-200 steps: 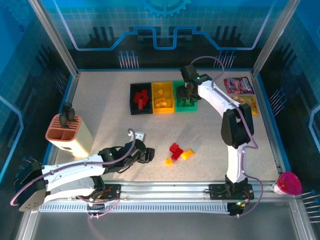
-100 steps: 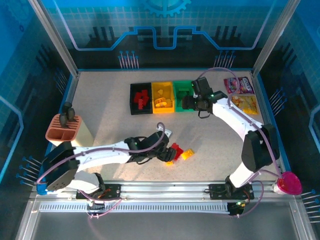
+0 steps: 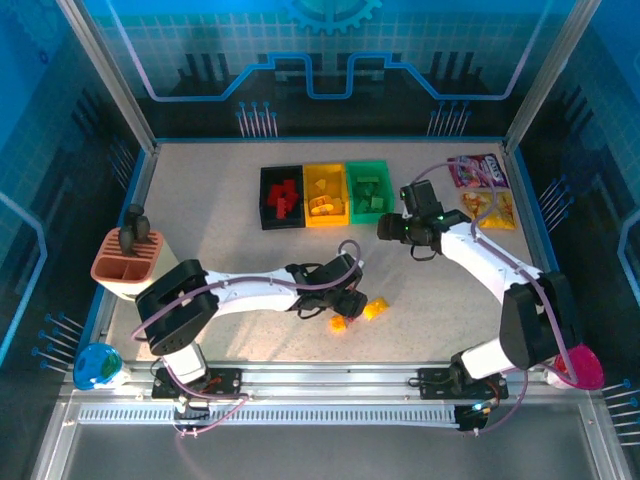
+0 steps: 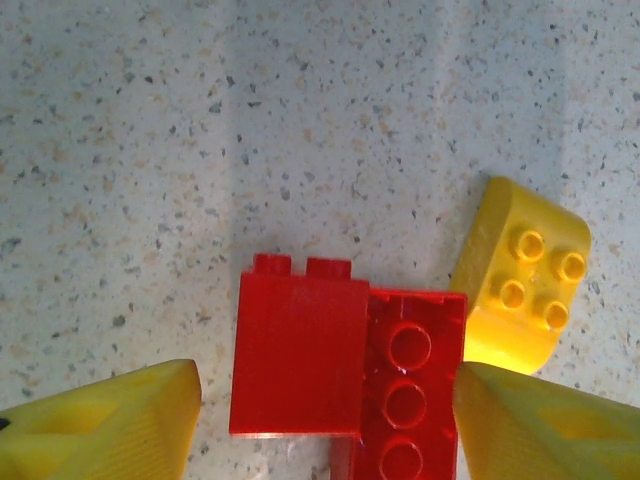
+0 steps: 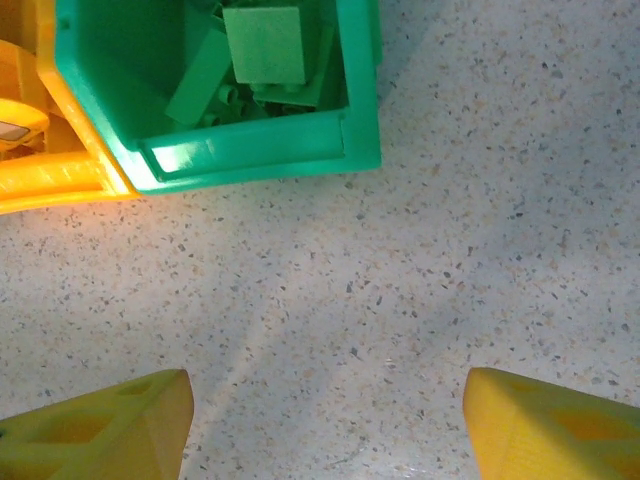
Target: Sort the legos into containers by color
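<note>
Two red legos (image 4: 300,350) lie side by side on the table, and a yellow lego (image 4: 520,285) touches their right side. My left gripper (image 4: 322,425) is open and straddles the red pair; the right finger (image 4: 545,425) is at the pair's edge and the left finger (image 4: 100,420) stands a little off. From above, the left gripper (image 3: 350,298) covers the red legos, with yellow legos (image 3: 376,309) beside it. The containers are a black bin (image 3: 265,200), a yellow bin (image 3: 327,221) and a green bin (image 3: 368,166). My right gripper (image 3: 387,228) is open over bare table just in front of the green bin (image 5: 250,150).
A terracotta-and-cream holder (image 3: 130,262) stands at the left edge. Snack packets (image 3: 478,170) lie at the back right. A blue cup (image 3: 97,365) sits at the front left corner and a pink cup (image 3: 578,365) at the front right.
My left arm has reached right to the red legos and its jaws have narrowed around them. My right gripper has drawn back from over the green bin toward the front right.
</note>
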Available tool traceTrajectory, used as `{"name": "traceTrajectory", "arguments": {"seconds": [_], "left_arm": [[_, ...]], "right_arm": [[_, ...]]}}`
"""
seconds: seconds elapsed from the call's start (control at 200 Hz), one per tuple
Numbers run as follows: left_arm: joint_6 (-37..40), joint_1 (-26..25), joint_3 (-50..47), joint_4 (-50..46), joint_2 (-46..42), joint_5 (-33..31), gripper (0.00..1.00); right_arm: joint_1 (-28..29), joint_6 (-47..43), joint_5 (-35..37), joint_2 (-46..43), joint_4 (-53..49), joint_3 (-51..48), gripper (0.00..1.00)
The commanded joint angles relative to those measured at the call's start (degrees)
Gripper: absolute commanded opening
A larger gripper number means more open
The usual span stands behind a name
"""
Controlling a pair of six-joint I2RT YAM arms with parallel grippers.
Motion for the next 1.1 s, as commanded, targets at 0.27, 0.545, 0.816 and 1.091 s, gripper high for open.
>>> {"name": "traceTrajectory", "arguments": {"seconds": [0.27,0.545,0.816,1.091], "left_arm": [[1.2,1.9,1.7,-0.6,2.4,2.6,0.56],[-0.5,3.1,-0.1,0.9,2.3,1.7,0.48],[-1.1,4.8,-1.8,1.2,0.8,0.6,0.39],[-1.1,5.0,-2.1,-0.5,0.4,-0.7,0.48]], "right_arm": [[-2.7,1.0,-1.8,-2.6,2.9,-3.0,0.72],[-2.7,1.4,-2.1,-3.0,3.4,-3.4,0.71],[-2.7,1.5,-1.8,-3.6,3.3,-3.9,0.70],[-2.7,1.9,-2.0,-3.2,3.9,-4.5,0.70]]}}
